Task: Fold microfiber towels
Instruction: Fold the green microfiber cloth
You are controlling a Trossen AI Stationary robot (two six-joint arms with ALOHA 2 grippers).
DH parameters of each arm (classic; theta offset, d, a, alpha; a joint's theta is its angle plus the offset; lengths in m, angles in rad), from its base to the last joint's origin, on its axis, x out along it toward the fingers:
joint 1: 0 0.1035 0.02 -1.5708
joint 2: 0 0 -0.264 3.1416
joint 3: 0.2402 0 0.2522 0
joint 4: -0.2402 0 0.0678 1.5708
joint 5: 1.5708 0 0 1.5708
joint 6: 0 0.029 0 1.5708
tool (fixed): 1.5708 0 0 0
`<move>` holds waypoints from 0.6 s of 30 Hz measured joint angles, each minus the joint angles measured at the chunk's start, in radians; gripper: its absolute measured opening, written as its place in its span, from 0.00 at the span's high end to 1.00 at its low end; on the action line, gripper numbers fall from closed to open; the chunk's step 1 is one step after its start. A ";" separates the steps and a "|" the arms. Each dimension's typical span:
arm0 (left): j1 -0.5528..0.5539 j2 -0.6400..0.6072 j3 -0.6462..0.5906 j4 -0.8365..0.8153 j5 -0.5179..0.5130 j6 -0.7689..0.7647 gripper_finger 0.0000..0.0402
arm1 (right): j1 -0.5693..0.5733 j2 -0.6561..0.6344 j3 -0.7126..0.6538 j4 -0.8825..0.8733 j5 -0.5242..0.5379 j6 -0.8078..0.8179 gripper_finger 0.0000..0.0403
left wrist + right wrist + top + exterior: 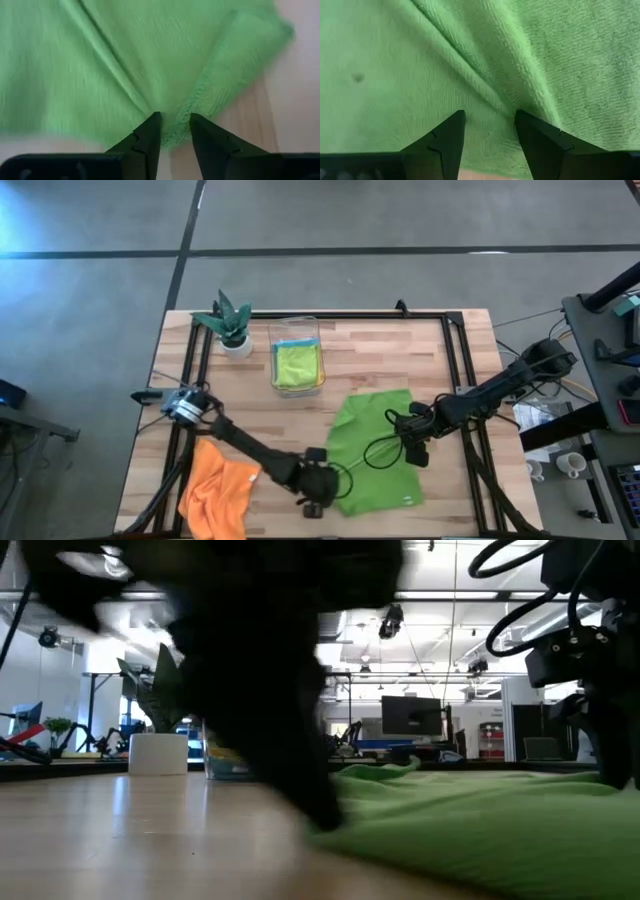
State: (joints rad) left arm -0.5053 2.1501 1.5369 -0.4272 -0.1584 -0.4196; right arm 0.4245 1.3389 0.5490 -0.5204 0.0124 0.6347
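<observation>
A lime green towel (372,452) lies spread on the wooden table's middle, somewhat creased; it also shows in the low view (480,825). My left gripper (318,496) is at the towel's near left edge, part open. My right gripper (411,440) is at the towel's right edge, part open. An orange towel (220,492) lies crumpled at the near left. A yellow towel on a blue one (297,365) lies in the clear bin. The darker green towel is out of view. My left gripper has its two fingers parted at the towel's hemmed edge (176,116), near a corner. Creases run out from the fingertips across the cloth. The towel lies on the table. My right gripper has its two fingers parted at a raised ridge of the towel (492,102), close to the cloth's edge. A crease runs from the fingertips across the cloth. The towel lies on the table.
The clear bin (296,330) stands at the far middle, with a small potted plant (232,326) to its left. A black frame (455,355) runs along the table's edges. Bare wood shows at the far right and between the two towels.
</observation>
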 joint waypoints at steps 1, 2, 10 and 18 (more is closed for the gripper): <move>-0.012 -0.020 -0.007 -0.051 -0.006 -0.014 0.77 | 0.000 0.000 -0.001 0.000 0.000 -0.001 0.56; -0.021 -0.040 -0.012 -0.108 -0.014 -0.027 0.77 | 0.000 0.000 -0.001 0.000 0.002 -0.003 0.56; -0.039 -0.158 -0.012 -0.143 -0.092 -0.050 0.77 | 0.000 -0.001 0.002 -0.009 0.055 0.012 0.56; 0.010 -0.165 -0.018 0.040 -0.324 -0.020 0.77 | 0.001 -0.024 0.172 -0.146 0.097 -0.070 0.56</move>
State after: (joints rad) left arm -0.4948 1.9855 1.5192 -0.3870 -0.4820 -0.4393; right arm 0.4252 1.3151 0.7213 -0.6666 0.1098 0.5647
